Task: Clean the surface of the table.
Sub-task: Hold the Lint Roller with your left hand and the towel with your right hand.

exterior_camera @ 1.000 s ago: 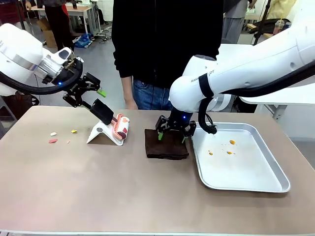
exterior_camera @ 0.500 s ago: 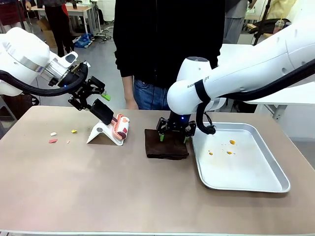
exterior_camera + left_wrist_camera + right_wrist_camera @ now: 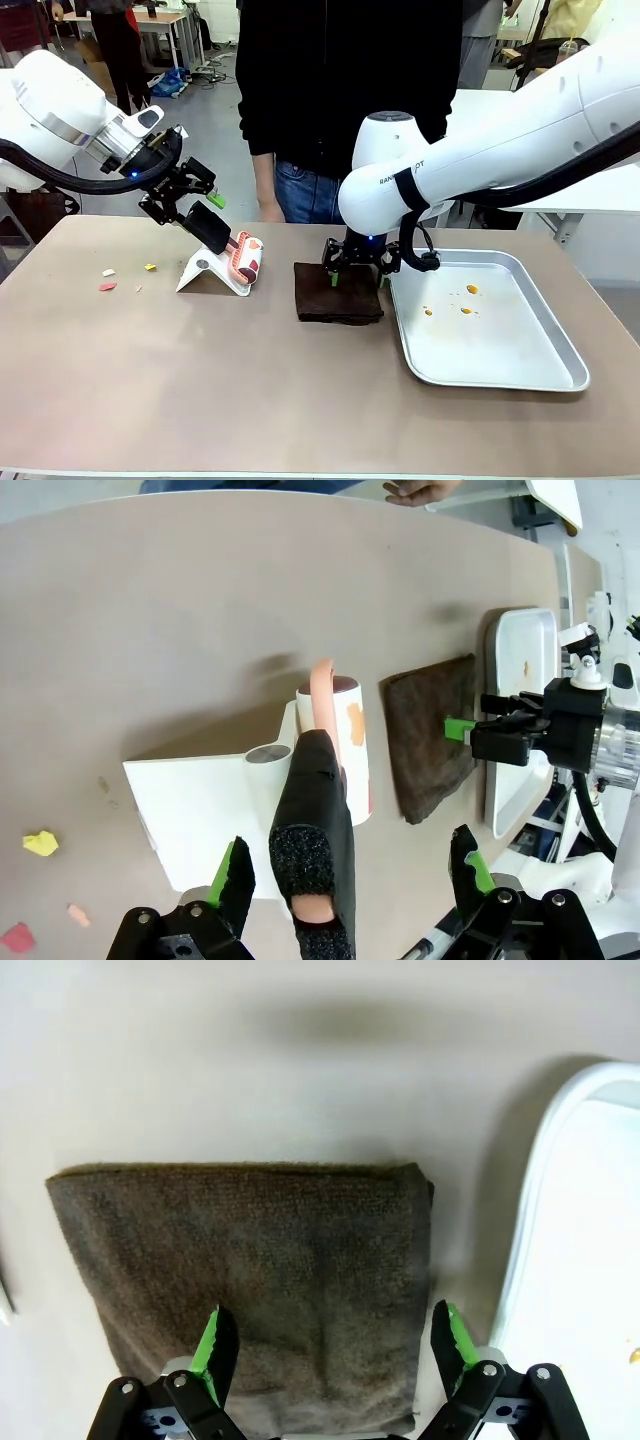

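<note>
The tan table (image 3: 200,380) carries a lint roller (image 3: 245,258) with a black handle (image 3: 208,228), leaning on a white stand (image 3: 205,275). My left gripper (image 3: 183,193) is open at the handle's upper end. In the left wrist view the handle (image 3: 312,855) lies between the open fingers of the left gripper (image 3: 350,875), closer to one finger (image 3: 235,880). A folded dark brown cloth (image 3: 338,295) lies at mid-table. My right gripper (image 3: 358,262) hovers open just over its right edge. In the right wrist view the right gripper (image 3: 331,1345) straddles the cloth (image 3: 250,1260).
A metal tray (image 3: 560,355) with a few orange crumbs (image 3: 468,290) sits right of the cloth, its rim (image 3: 525,1240) close to my right gripper. Small coloured scraps (image 3: 108,284) lie at the table's left. A person in black (image 3: 340,90) stands at the far edge.
My left gripper has stayed almost still around the roller's handle. The right gripper has turned slightly over the cloth's right edge. Both stay open.
</note>
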